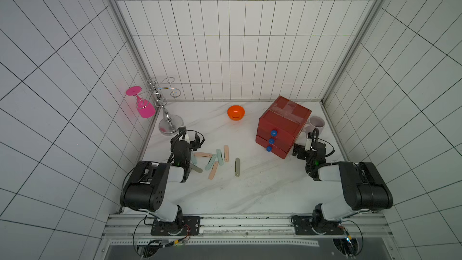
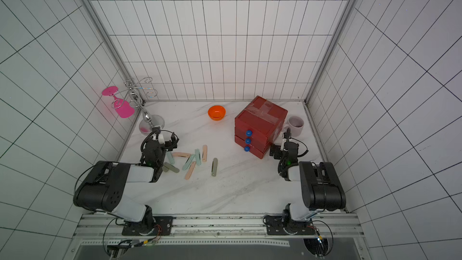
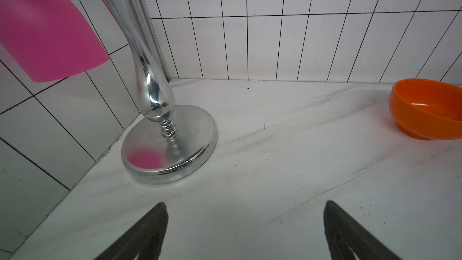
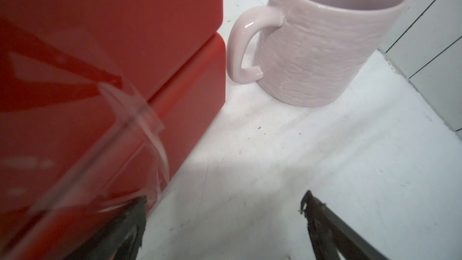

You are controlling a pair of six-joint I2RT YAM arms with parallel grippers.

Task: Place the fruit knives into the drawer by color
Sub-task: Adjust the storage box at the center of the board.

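Note:
Several fruit knives lie loose on the marble table, left of middle, in both top views: peach-pink ones [image 1: 213, 170] [image 1: 226, 153] [image 2: 180, 154], mint-green ones [image 1: 220, 156] [image 2: 188, 162] and olive-grey ones [image 1: 237, 167] [image 2: 172, 168]. The red drawer [image 1: 280, 121] [image 2: 260, 121] stands at the back right with its three blue knobs [image 1: 271, 141] facing front-left, all drawers pushed in. My left gripper [image 1: 191, 134] [image 3: 245, 203] is open and empty, left of the knives. My right gripper [image 1: 308, 140] [image 4: 224, 197] is open and empty beside the drawer's [image 4: 100, 71] right side.
A chrome glass stand [image 1: 170, 124] [image 3: 170, 143] with a pink glass [image 1: 145, 108] [image 3: 45, 28] fills the back left corner. An orange bowl [image 1: 235, 112] [image 3: 425, 111] sits at the back middle. A pale pink mug [image 1: 316, 123] [image 4: 322, 46] stands right of the drawer by the wall.

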